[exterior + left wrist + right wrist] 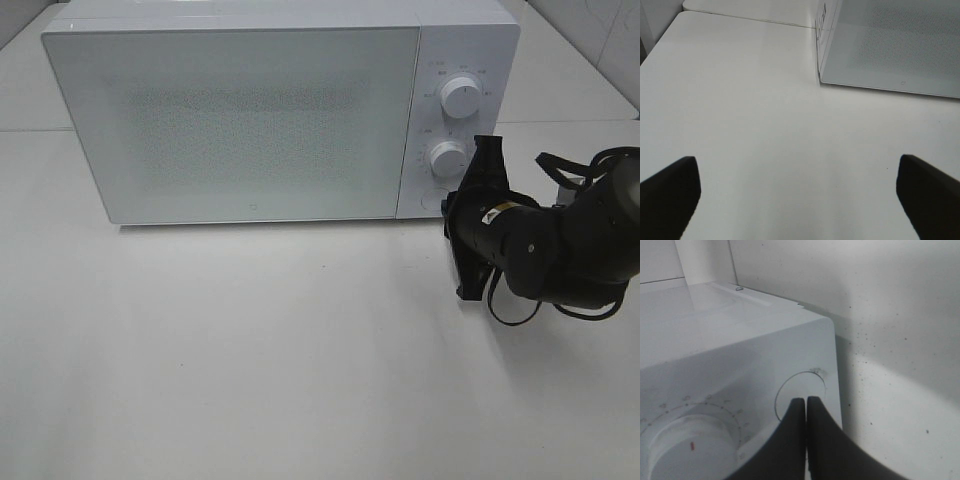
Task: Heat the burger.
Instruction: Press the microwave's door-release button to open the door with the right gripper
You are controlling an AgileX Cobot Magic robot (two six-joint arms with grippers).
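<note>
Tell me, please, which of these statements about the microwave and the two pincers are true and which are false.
1. The microwave door is shut. True.
2. The right pincer is wide open. False: its jaws are closed together.
3. The right pincer's tip is at the microwave's round button. True.
4. The left pincer grips a burger. False: it is open, holding nothing, over the white table.

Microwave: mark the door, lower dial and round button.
door (240, 125), exterior high view, centre of the panel.
lower dial (449, 158), exterior high view, face of the knob.
round button (800, 384), right wrist view, bare part of its face.
</note>
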